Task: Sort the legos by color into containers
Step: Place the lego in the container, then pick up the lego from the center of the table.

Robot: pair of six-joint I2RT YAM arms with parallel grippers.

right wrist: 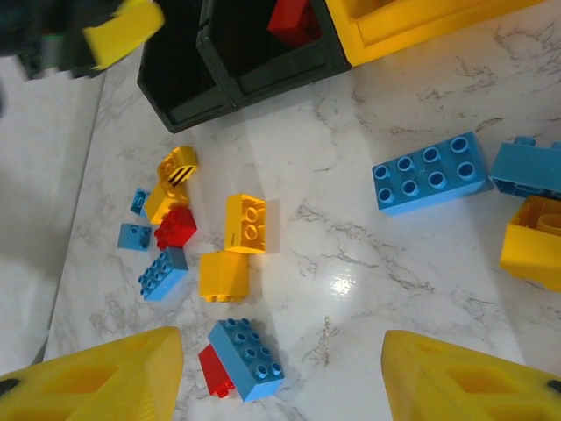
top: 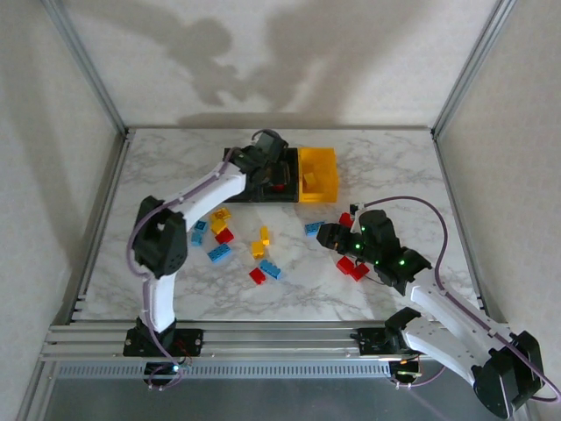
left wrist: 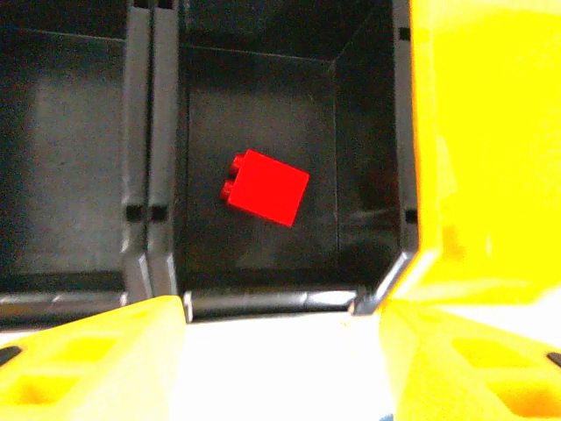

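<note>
Spread apart with nothing between them, the left fingers (left wrist: 88,368) are pictured above the middle black bin (left wrist: 351,132), where a single red brick (left wrist: 266,186) lies on the floor. The yellow bin (left wrist: 473,132) is joined alongside. The left arm (top: 210,187) is stretched forward across the marble table (top: 394,167) to the row of bins, its wrist bent downward. The right fingers (right wrist: 456,377) are also held apart and empty above loose legos (right wrist: 246,224) scattered on the table, a long blue brick (right wrist: 429,173) among them. The right arm (top: 438,307) is angled inward toward the pile.
</note>
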